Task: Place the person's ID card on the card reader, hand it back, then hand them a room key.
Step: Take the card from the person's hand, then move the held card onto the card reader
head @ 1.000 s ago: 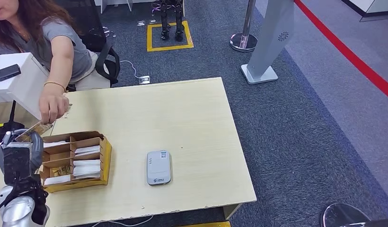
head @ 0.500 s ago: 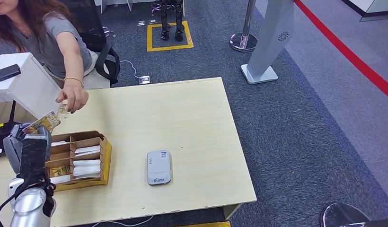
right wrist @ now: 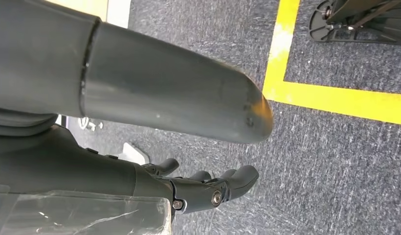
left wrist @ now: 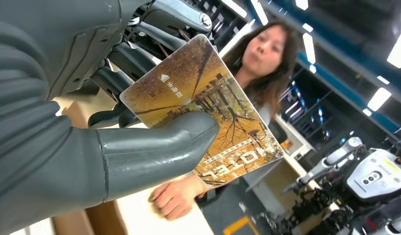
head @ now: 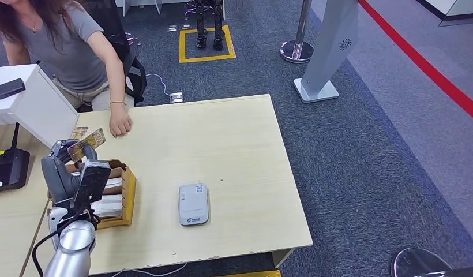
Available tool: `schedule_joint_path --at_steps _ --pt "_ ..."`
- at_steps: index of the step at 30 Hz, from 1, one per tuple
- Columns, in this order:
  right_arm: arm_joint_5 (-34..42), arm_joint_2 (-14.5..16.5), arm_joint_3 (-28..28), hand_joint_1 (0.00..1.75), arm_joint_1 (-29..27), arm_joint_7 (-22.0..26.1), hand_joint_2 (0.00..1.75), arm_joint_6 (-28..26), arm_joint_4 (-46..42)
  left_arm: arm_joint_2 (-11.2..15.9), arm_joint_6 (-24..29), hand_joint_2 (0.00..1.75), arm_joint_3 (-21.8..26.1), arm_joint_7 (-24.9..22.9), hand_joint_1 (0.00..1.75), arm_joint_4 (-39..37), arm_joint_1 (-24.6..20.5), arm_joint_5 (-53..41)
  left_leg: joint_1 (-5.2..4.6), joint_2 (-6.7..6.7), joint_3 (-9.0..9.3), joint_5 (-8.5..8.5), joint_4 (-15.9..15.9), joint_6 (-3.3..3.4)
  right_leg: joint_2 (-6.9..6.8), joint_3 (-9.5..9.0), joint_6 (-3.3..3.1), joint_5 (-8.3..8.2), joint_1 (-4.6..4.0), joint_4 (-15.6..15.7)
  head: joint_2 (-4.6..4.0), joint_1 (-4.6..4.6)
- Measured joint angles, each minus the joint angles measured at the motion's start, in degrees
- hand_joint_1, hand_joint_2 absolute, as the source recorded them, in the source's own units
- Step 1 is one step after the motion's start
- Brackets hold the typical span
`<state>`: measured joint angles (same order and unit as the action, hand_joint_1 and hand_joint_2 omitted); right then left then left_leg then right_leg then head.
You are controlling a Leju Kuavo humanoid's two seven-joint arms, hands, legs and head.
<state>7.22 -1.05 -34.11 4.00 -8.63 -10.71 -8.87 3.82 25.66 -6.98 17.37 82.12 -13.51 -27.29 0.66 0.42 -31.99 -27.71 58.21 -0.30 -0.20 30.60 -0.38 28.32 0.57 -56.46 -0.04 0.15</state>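
Left hand (left wrist: 91,122): thumb pressed flat on the face of a card (left wrist: 208,115), darker fingers (left wrist: 135,58) behind it, so the card is pinched between them and stands clear of the table. Card shows an autumn-tree print with lettering; whether it is the ID card or a room key I cannot tell. In the head view the same hand (head: 70,161) holds the card (head: 87,143) up above the far end of the cardboard box (head: 126,190), whose compartments hold white cards. Just beyond the fingertips, the person's hand (head: 120,124) rests loosely curled on the table (head: 234,144), near the card but apart from it; another small printed card (head: 78,132) lies on the table just beside the held one. Well to the right of the hand, the grey card reader (head: 193,204) sits on the tabletop with nothing on it. Right hand (right wrist: 208,188): hanging over carpet, fingers lightly curled, thumb apart from them, holding nothing.
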Motion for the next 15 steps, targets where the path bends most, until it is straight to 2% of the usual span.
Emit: schedule_joint_path --at_steps 6,15 --pt "-1.4 0.0 -1.4 0.00 0.8 -1.1 1.75 1.0 0.0 -0.4 2.6 1.75 -5.7 -8.0 1.75 -4.4 -5.7 -17.5 0.00 -0.04 -0.01 0.03 0.0 0.04 -0.05 -0.01 0.03 -0.05 0.00 0.0 -0.01 0.00" --pt "-3.0 0.0 -3.3 0.00 2.2 -2.3 1.75 2.4 -0.1 -2.7 -0.2 1.75 -16.0 -17.1 1.75 -16.3 -15.3 -37.1 -0.03 -0.04 -0.02 0.08 0.0 0.06 -0.04 -0.01 0.10 -0.12 0.00 0.0 0.00 0.01"
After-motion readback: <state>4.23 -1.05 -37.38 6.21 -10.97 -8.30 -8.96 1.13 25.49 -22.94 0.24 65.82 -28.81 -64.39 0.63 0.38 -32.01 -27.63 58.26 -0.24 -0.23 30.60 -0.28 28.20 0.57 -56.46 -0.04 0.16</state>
